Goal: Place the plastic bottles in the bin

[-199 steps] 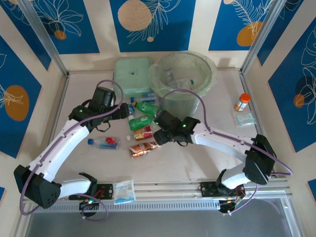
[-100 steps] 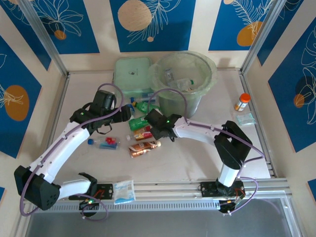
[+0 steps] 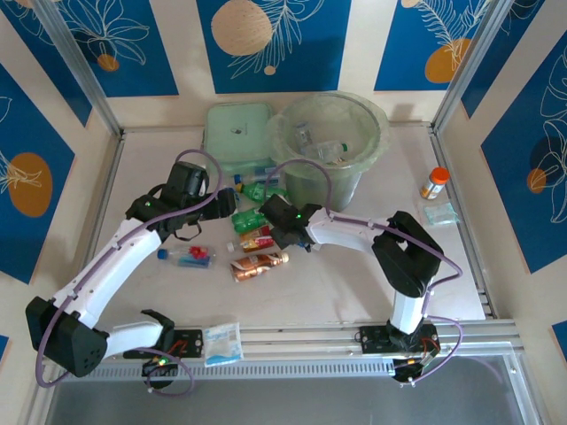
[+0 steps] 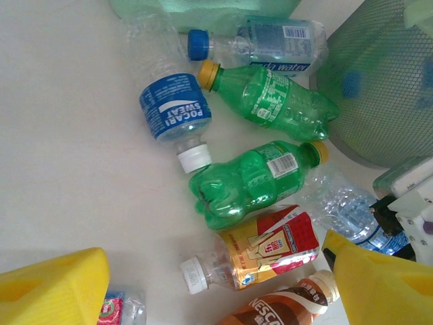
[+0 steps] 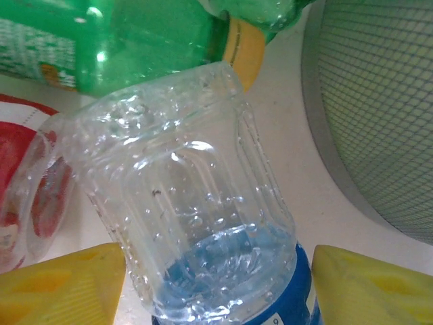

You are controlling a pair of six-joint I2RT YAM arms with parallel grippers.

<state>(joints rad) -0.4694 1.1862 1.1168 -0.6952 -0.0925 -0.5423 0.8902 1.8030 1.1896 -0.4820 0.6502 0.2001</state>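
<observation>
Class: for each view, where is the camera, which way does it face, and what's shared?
Top external: above and behind, looking down on the table; left arm and right arm show.
Left wrist: on the left arm, looking down at lying bottles; left end effector at bottom.
Right wrist: close on a clear bottle between right end effector fingers.
Shared: both wrist views catch that clear bottle and the bin.

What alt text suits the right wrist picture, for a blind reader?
A crumpled clear bottle with a blue label lies between the open yellow fingers of the right gripper. A green bottle and a red-labelled bottle lie beyond it; the bin's pale green wall stands at right.
</observation>
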